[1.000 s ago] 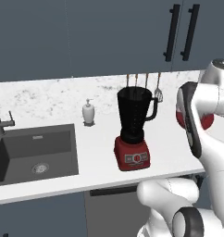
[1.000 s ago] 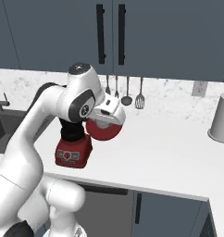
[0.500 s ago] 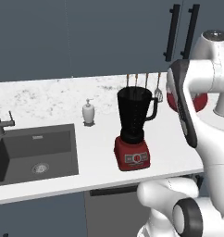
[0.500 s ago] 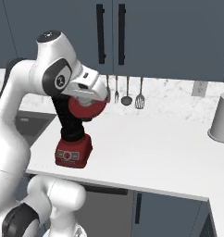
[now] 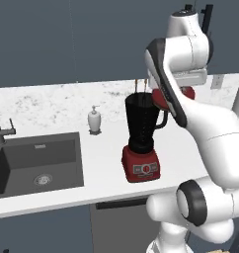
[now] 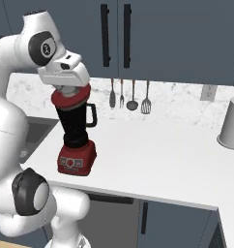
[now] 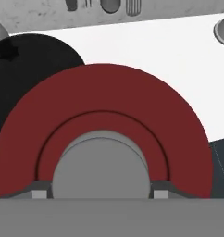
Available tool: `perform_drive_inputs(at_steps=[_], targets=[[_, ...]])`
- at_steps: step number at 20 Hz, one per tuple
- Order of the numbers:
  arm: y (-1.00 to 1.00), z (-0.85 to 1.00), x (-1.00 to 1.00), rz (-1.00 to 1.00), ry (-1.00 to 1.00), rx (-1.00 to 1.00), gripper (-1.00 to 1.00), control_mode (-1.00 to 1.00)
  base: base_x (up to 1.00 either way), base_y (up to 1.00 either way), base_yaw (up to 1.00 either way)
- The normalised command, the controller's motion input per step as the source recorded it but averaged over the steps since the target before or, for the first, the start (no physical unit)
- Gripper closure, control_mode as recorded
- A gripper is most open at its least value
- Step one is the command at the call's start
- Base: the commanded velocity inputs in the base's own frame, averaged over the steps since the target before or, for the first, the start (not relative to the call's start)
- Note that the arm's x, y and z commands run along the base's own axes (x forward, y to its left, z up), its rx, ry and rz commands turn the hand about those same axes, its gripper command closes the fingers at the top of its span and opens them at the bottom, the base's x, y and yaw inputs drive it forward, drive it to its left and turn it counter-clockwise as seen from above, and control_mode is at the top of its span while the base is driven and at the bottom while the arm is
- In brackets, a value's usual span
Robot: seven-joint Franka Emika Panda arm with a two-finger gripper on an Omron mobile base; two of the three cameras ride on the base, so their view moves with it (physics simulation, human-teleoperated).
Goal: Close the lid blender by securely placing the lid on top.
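On white counter (image 6: 153, 160): blender (image 6: 76, 131), lid (image 6: 70, 98) above; dark cabinets (image 6: 177, 38) behind.

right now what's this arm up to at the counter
The white arm's tool holds a round red disc-shaped lid by its grey knob, at the mouth of the tall black blender jar on its red square base. In the hand view the lid sits off-centre from the jar opening, so it looks not yet seated.

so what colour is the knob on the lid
Grey, a round knob at the centre of the red lid; the hand view shows it best.
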Motion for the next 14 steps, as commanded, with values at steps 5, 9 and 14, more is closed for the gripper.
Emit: perform_drive_inputs(at_steps=[5,9,14], targets=[[0.35,-0.04,0.53,0.0,0.1,0.03,1.0,-1.0,0.0,0.0,0.0],[0.02,-0.31,0.42,0.0,0.02,0.06,1.0,-1.0,0.0,0.0,0.0],[0.09,-0.48,0.34,0.0,0.0,0.02,1.0,-1.0,0.0,0.0,0.0]])
